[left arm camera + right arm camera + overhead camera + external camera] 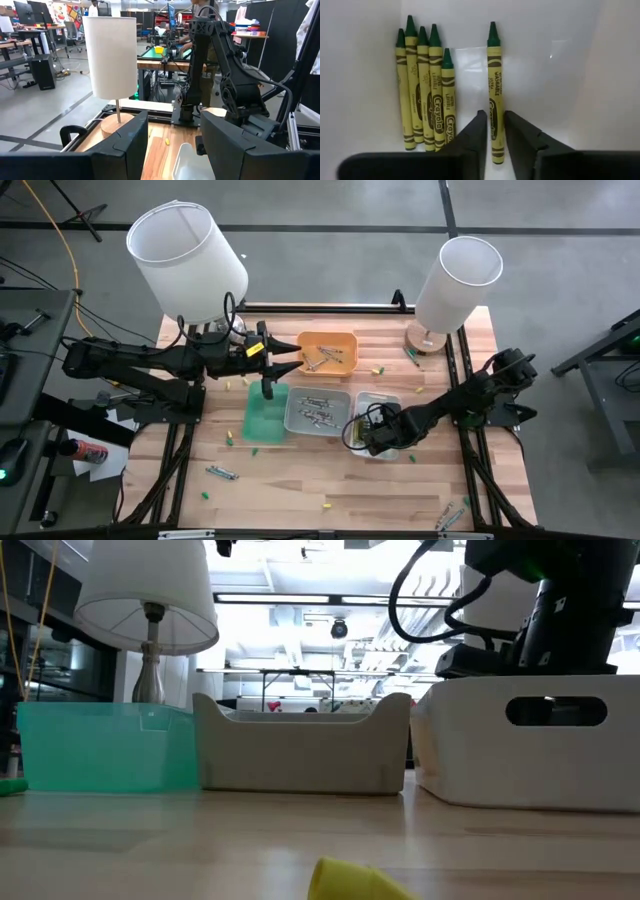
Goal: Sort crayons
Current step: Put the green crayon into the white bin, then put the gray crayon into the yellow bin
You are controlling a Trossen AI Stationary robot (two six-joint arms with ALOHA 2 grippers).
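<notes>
My right gripper (pixel 495 131) reaches down into the white tray (pixel 384 399) and is shut on a green crayon (pixel 494 75). Several more green crayons (pixel 422 85) lie side by side on that tray's floor. My left gripper (pixel 290 354) is open and empty, held above the table beside the orange tray (pixel 345 338); its fingers (pixel 125 150) stand partly apart. Grey crayons lie in the orange tray (pixel 320 360) and in the grey tray (pixel 315 412). The green tray (pixel 265 418) stands to the left of the grey one. My right gripper pinches the green crayon's lower half (pixel 495 117) between its two fingers, which come down from above into the tray. The crayon runs out ahead of the fingertips, parallel to the other crayons. It seems to lie on the tray floor.
Two white-shaded lamps (pixel 190 250) (pixel 455 275) stand at the table's far corners. Loose crayons lie scattered on the wood: grey ones (pixel 222 472) (pixel 450 515), yellow ones (pixel 326 505) (pixel 350 880), green ones (pixel 205 495) (pixel 412 358). A person stands at a bench beyond the table.
</notes>
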